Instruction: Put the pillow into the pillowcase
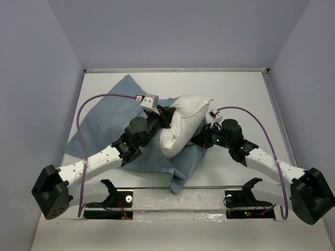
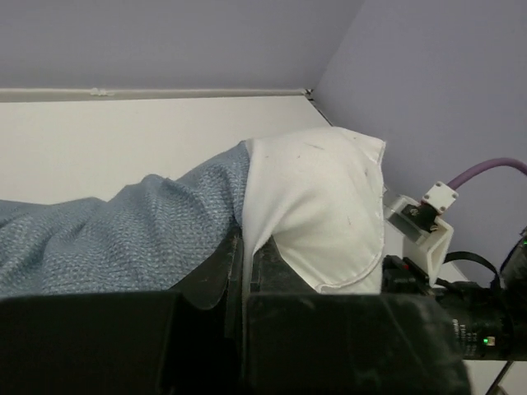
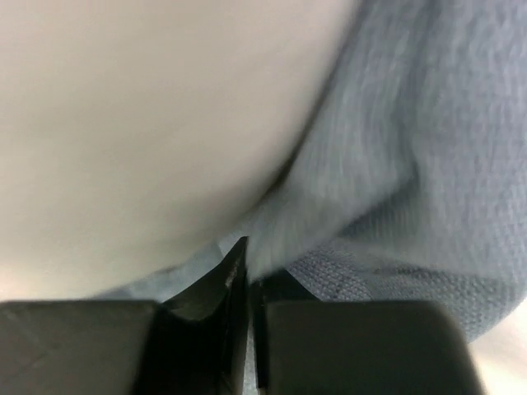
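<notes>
The white pillow (image 1: pixel 186 124) is bunched up and lifted at the table's middle, on top of the blue-grey pillowcase (image 1: pixel 104 125), which spreads out to the left and hangs toward the front. My left gripper (image 1: pixel 166 118) is shut on the pillow's left edge. In the left wrist view white cloth is pinched between the jaws of the left gripper (image 2: pixel 245 251), with the pillow (image 2: pixel 321 206) above and the pillowcase (image 2: pixel 123 239) to the left. My right gripper (image 1: pixel 203 135) sits under the pillow's right side. In the right wrist view the right gripper (image 3: pixel 249 267) is shut on a fold of the pillowcase (image 3: pixel 412 164), below the pillow (image 3: pixel 140 123).
Purple cables (image 1: pixel 91 102) arc over both arms. A metal rail (image 1: pixel 178 191) with two black clamps runs along the table's near edge. The right arm's wrist camera (image 2: pixel 424 218) is close to the right of the pillow. Grey walls enclose the table.
</notes>
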Motion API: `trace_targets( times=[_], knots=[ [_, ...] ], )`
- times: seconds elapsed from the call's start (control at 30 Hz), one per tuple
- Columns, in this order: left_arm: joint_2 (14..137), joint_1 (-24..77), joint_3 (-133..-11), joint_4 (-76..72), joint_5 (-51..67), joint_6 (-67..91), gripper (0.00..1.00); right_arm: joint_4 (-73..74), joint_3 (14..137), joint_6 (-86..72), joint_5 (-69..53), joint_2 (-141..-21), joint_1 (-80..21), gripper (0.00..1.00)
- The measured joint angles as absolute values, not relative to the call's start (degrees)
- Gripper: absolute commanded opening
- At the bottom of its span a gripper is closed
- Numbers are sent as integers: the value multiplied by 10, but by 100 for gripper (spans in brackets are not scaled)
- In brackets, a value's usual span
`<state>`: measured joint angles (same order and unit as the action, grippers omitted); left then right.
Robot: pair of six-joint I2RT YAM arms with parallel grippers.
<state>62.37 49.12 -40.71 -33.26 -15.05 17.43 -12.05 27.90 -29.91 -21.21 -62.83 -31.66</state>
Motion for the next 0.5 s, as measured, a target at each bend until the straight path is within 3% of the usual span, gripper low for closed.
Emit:
trace_targets(
  times=[0.1, 0.13, 0.4, 0.5],
  knots=[
    [647, 491, -389, -352, -153, 175, 0, -90, 279, -291, -219, -618, -316, 11],
    [654, 491, -381, -351, -156, 175, 0, -81, 279, -291, -218, -612, -316, 0],
    [693, 461, -309, -369, -187, 187, 0, -39, 253, -305, -117, -549, -316, 0],
    [693, 458, -298, -394, -178, 195, 0, -33, 246, -312, -93, -546, -316, 10]
  ],
)
